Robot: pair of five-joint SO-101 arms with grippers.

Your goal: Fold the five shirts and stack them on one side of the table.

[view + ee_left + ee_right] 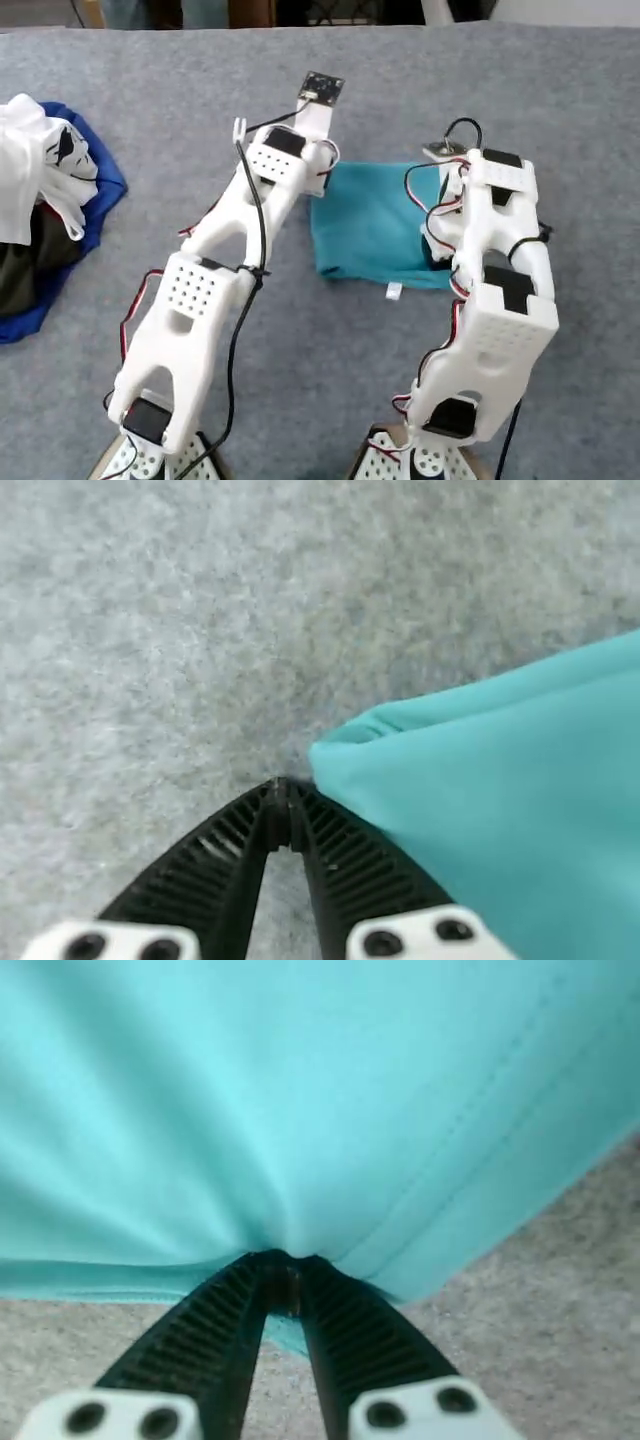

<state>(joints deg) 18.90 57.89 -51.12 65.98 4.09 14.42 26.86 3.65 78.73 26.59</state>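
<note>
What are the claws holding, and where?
The right gripper pinches the teal shirt at its edge, where the cloth puckers. The left gripper is shut beside a shirt corner; whether it grips cloth cannot be told.

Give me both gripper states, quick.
Left gripper: closed, perhaps holding cloth, beside the teal shirt corner.
Right gripper: closed on the teal shirt.

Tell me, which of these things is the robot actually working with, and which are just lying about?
Part of the job:
- teal shirt, pinched by the right gripper; the left gripper is shut beside its corner

Just there:
- heap of shirts, white, blue and dark, at the table's side
- grey table cover
- furniture past the far edge
</note>
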